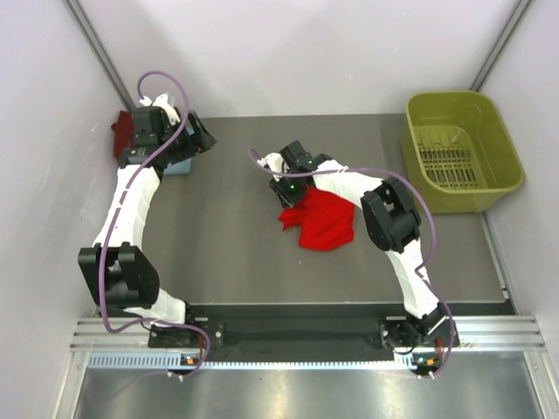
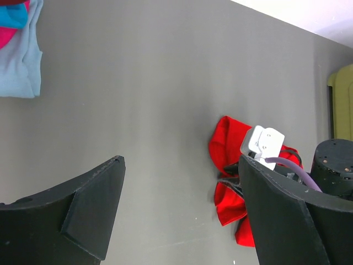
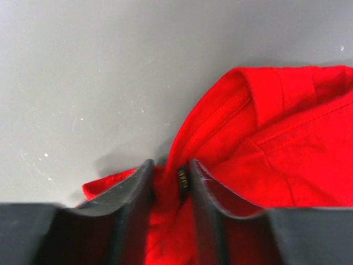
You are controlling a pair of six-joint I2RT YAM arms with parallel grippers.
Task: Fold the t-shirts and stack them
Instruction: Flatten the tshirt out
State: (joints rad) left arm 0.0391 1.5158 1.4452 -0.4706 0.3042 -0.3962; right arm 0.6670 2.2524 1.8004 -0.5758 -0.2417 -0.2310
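Note:
A bright red t-shirt (image 1: 321, 223) lies crumpled in the middle of the grey table (image 1: 227, 236). My right gripper (image 1: 288, 187) is down at its far left edge. In the right wrist view the gripper (image 3: 171, 165) is shut on a fold of the red t-shirt (image 3: 276, 138) by the dark neck label (image 3: 182, 178). My left gripper (image 1: 201, 138) hovers open and empty at the back left, next to folded t-shirts: a maroon one (image 1: 122, 131) and a pale blue one (image 1: 179, 168). The left wrist view shows the open gripper (image 2: 181, 160), the pale blue (image 2: 22, 72), magenta-pink (image 2: 8, 36) and teal (image 2: 14, 14) shirts, and the red t-shirt (image 2: 226, 138).
An olive-green plastic basket (image 1: 502, 131) stands at the back right corner of the table. White walls close in the left, back and right sides. The right arm's elbow (image 1: 389, 218) hangs just right of the red shirt.

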